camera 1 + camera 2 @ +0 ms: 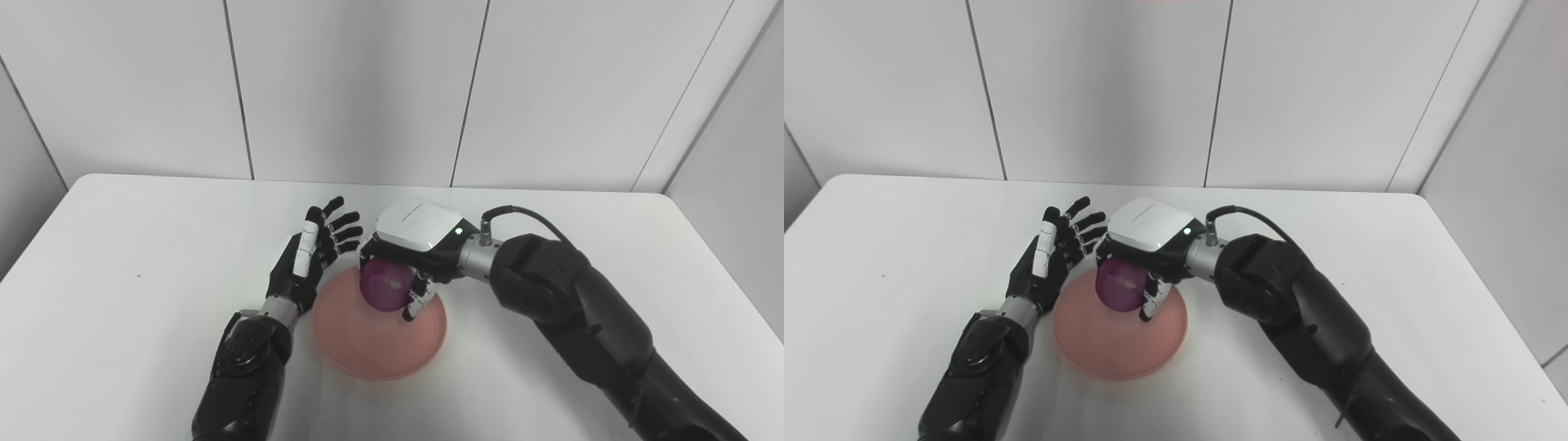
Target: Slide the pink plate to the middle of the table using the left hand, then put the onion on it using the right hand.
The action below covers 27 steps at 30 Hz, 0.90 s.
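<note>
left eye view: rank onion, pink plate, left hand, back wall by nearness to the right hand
1. onion: inside the grip of the right hand.
2. pink plate: directly below.
3. left hand: beside it, open, at the plate's left rim.
4. back wall: beyond the table's far edge.

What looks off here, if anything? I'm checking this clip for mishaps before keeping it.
Nothing stands out. The pink plate lies flat and whole on the table, the right hand holds the onion over it, and the left hand is open beside the rim. No spill shows.
</note>
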{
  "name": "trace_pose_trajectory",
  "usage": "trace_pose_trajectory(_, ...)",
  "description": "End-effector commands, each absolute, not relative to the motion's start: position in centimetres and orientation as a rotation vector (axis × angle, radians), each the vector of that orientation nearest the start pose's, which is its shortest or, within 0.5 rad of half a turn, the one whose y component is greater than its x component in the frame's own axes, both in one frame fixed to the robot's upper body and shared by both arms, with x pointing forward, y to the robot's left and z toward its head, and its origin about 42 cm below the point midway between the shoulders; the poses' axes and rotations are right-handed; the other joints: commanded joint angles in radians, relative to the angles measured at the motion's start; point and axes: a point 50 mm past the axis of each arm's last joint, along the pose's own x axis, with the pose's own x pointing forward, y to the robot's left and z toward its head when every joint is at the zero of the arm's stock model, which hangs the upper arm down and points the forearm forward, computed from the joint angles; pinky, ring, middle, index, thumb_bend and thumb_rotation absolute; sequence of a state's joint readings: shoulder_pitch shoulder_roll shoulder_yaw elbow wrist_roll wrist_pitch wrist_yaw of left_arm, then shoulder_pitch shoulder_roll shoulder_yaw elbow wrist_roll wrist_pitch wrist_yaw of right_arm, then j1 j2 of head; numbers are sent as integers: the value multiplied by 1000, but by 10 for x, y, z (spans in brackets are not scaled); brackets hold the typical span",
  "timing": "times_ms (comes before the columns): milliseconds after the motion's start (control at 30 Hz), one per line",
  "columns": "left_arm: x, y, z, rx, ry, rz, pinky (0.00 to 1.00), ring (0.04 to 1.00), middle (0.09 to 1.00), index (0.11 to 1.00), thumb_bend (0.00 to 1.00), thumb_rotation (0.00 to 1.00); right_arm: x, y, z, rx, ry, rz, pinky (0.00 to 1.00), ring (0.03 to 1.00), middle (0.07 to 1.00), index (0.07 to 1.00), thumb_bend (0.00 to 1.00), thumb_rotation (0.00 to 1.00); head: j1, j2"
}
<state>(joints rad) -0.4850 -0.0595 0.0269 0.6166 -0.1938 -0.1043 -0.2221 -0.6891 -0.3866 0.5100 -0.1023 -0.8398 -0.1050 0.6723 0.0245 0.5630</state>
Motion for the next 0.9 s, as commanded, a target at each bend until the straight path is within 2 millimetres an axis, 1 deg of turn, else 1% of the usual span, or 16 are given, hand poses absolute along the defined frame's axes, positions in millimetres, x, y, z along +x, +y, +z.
trace_pose_trajectory(0, 390, 134, 49, -249, 228, -293, 759, 786, 822, 883, 858, 937, 405, -128, 299, -1611, -625, 785, 312, 388, 429, 512, 527, 4, 1, 1)
trace_pose_trajectory(67, 390, 134, 49, -246, 229, -292, 758, 785, 820, 881, 860, 938, 408, -129, 294, -1607, -615, 784, 328, 406, 441, 508, 528, 5, 1, 1)
trace_pose_trajectory(100, 390, 133, 49, -246, 230, -291, 758, 785, 820, 880, 856, 939, 409, -129, 292, -1605, -614, 781, 311, 387, 430, 509, 528, 4, 1, 1)
trace_pose_trajectory(333, 391, 131, 49, -249, 225, -294, 737, 778, 818, 875, 848, 934, 417, -133, 280, -1595, -600, 776, 281, 362, 415, 508, 528, 3, 7, 2)
trace_pose_trajectory(367, 391, 131, 50, -249, 224, -294, 738, 777, 818, 878, 851, 934, 418, -133, 279, -1594, -595, 777, 265, 344, 409, 506, 527, 3, 6, 3)
trace_pose_trajectory(567, 391, 131, 52, -251, 224, -292, 752, 782, 821, 890, 851, 936, 418, -133, 274, -1585, -588, 788, 298, 379, 429, 509, 529, 4, 7, 3)
trace_pose_trajectory(667, 391, 131, 51, -248, 221, -293, 749, 781, 823, 888, 849, 936, 418, -133, 275, -1578, -580, 801, 314, 398, 441, 507, 528, 5, 8, 3)
trace_pose_trajectory(833, 393, 131, 52, -248, 221, -293, 744, 782, 824, 885, 842, 937, 416, -131, 280, -1559, -567, 840, 368, 460, 481, 494, 528, 12, 6, 0)
trace_pose_trajectory(867, 393, 131, 52, -247, 220, -294, 743, 780, 822, 886, 839, 940, 416, -131, 281, -1553, -565, 848, 383, 474, 521, 493, 523, 102, 5, -1)
